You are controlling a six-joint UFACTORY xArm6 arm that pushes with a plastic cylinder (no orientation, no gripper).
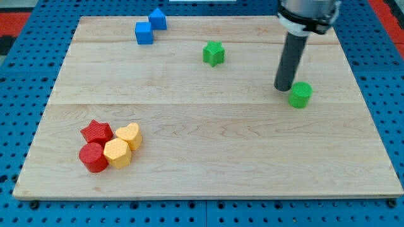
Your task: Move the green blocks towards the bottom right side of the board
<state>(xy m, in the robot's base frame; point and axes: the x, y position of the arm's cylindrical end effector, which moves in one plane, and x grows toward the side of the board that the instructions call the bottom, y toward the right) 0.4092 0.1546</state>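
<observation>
A green star block [214, 53] lies at the upper middle of the wooden board [208, 157]. A green cylinder block [301, 94] stands at the right of the board, about mid-height. My tip [283, 87] rests on the board just left of the green cylinder, almost touching its upper left side. The dark rod rises from the tip toward the view's top.
Two blue blocks [150, 26] sit together at the top left. At the lower left is a cluster: a red star [96, 132], a red cylinder [93, 157], a yellow heart [130, 134] and a yellow hexagon block [117, 152]. Blue pegboard surrounds the board.
</observation>
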